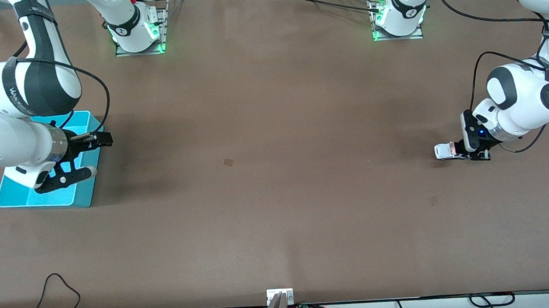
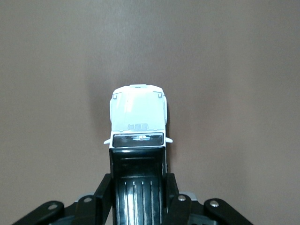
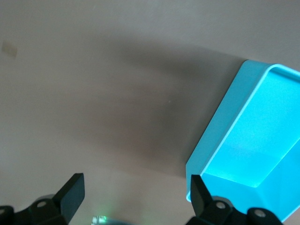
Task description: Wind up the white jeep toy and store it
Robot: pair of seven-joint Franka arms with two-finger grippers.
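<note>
White jeep toy (image 2: pixel 138 119) gripped low on the tabletop (image 1: pixel 276 173), ready for winding.
Left end effector (image 2: pixel 138 197) is clamped on its rear, near the left arm's end; right end effector (image 1: pixel 76 157) waits wide open over the turquoise bin (image 1: pixel 13 196).

A shallow turquoise plastic bin (image 1: pixel 15 196), rectangular with rounded inner corners, sits on the brown matte tabletop (image 1: pixel 276 173) at about nine o'clock from the table's centre. A small darker square mark (image 1: pixel 228 162) lies on the tabletop near the centre.
</note>
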